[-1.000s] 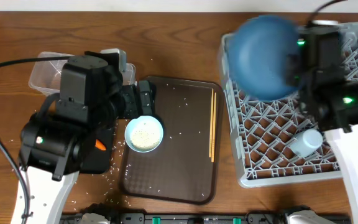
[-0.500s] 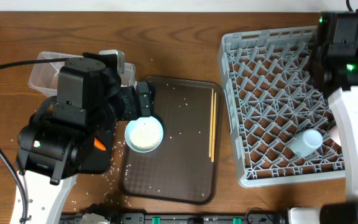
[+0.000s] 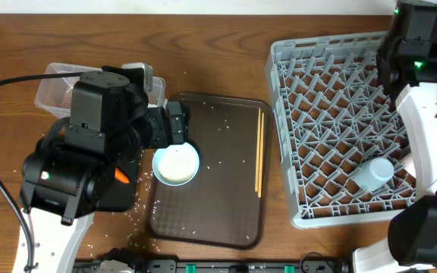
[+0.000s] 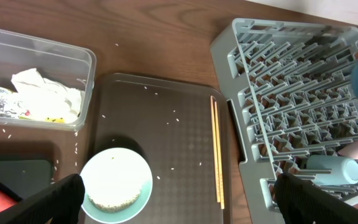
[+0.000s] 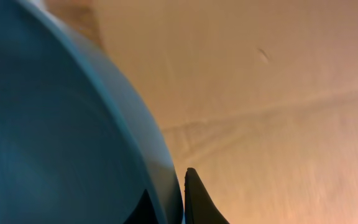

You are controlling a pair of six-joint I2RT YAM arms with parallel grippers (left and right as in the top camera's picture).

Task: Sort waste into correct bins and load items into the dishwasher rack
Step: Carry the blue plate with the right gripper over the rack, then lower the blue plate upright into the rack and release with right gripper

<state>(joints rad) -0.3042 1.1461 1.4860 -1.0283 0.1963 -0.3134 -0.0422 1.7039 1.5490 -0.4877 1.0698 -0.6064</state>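
1. The dishwasher rack (image 3: 332,129) is a square light-grey plastic crate with a diamond lattice of pegs. One light blue cup (image 3: 374,173) lies on its side near the middle of the front edge.
2. The dark blue dish (image 5: 55,124) is smooth, round and glossy. The right tool (image 5: 171,205) is closed on its rim, with a dark fingertip on each face, out past the rack's far right side.
3. The left tool (image 4: 182,202) is spread wide with nothing in it. It hangs above one pale blue bowl (image 3: 177,163) of rice on the dark brown tray (image 3: 226,205).
4. One pair of thin wooden chopsticks (image 3: 259,152) lies along the tray's right side. Loose rice grains (image 4: 174,113) speckle the tray and the wooden desk (image 3: 226,53).
5. One clear tub (image 4: 55,53) holds crumpled white paper (image 4: 42,93) and a wrapper (image 4: 5,107).
6. A second ago the dish hung over the rack's far left corner; it has since swung right, while the left arm has not moved
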